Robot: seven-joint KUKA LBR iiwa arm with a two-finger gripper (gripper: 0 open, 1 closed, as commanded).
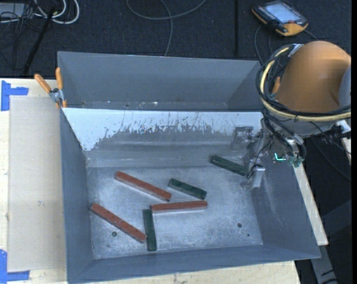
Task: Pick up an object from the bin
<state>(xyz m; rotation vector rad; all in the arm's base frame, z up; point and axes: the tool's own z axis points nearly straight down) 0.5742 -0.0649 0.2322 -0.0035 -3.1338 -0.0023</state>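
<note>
**Operator:** Where was the task's thing, and what state was the gripper in?

**Technician:** The gripper (250,165) stood at the right of the frame, close to the right wall of the bin (166,87). Its fingers were drawn narrow onto the right end of a dark green bar (227,164). As far as the view allowed, that end sat between them.

**Operator:** Which way did the bar point?

**Technician:** The long axis ran from upper left to lower right at a shallow slant. The free end pointed left, toward the middle of the bin. Whether the bar was clear of the floor could not be told.

**Operator:** How would it handle?

**Technician:** By judgement it was stiff, light and flat-sided. Its faces looked hard and smooth, so it could slip. Held at one end, the free length would tend to droop or pivot. A hold across the narrow width, nearer the middle, would be steadier.

**Operator:** Was anything nearby?

**Technician:** Three red-brown bars (142,186) and two green strips (187,189) lay in the lower centre of the frame, well apart from the held bar.
</note>
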